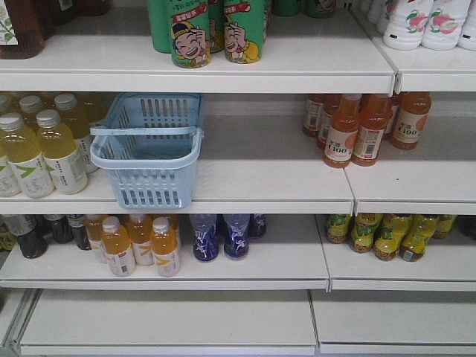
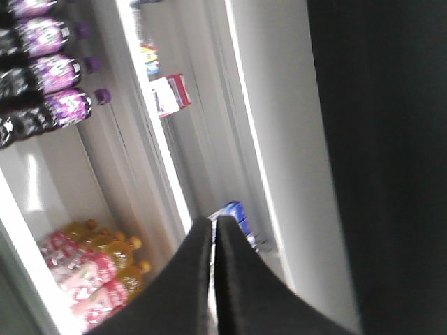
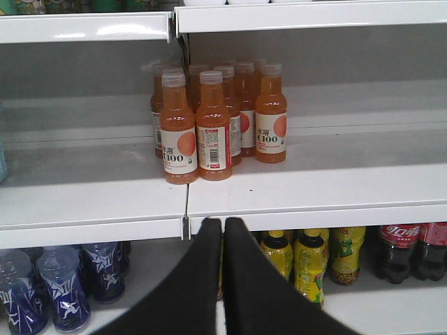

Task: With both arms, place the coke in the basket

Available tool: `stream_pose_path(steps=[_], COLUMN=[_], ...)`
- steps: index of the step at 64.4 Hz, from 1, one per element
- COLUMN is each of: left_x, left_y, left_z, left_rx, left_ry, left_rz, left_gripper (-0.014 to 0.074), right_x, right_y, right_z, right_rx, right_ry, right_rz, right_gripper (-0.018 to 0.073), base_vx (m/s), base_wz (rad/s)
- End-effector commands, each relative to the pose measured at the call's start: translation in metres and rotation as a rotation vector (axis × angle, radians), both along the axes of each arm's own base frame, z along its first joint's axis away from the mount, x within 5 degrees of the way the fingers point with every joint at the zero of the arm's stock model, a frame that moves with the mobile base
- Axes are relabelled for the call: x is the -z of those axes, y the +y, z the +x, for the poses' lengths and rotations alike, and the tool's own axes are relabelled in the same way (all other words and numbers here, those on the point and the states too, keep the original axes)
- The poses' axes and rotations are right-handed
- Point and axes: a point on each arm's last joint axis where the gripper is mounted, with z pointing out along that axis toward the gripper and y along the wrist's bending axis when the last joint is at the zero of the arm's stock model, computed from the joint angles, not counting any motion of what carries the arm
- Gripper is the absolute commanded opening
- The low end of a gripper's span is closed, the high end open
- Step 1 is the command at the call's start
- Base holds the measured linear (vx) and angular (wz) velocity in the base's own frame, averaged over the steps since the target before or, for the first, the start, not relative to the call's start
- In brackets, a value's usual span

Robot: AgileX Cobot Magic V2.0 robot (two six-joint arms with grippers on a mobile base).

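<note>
With my left claw (image 2: 214, 220) and right claw (image 3: 223, 222) both pressed together and empty, the basket (image 1: 149, 186) on the middle desk (image 1: 260, 178), and red coke in the right wrist view, I judge I should spread a claw before reaching.

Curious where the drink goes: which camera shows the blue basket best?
The exterior front-facing view: the basket stands whole on a shelf beside yellow bottles. The right wrist view has only a blue sliver at its left edge, perhaps it; the left wrist view shows none.
</note>
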Motion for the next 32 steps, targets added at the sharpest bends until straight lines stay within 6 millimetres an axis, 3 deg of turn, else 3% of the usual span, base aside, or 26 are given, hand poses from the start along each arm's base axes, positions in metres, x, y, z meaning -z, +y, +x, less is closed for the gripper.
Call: stream_pose_path(steps=[1, 18, 32], left_x=[-0.017, -0.013, 0.038], left_y=[-0.004, -0.029, -0.044], left_z=[0.024, 0.121, 0.208], left_rx=[-0.013, 0.232, 0.345], left_ry=[0.022, 0.042, 0.267], left_rz=[0.084, 0.214, 0.339], left_gripper=[-0.0006, -0.0006, 0.0003], right_x=[-0.005, -0.005, -0.005], right_y=[0.001, 0.001, 0.001], right_z=[0.000, 0.000, 0.000], right_rx=[-0.010, -0.010, -0.010], right_ry=[-0.075, -0.075, -0.075], right_rz=[-0.021, -0.021, -0.021], right_gripper=[-0.0005, -0.0005, -0.0005], base_vx=[0.00, 0.00, 0.00], base_wz=[0.00, 0.00, 0.00])
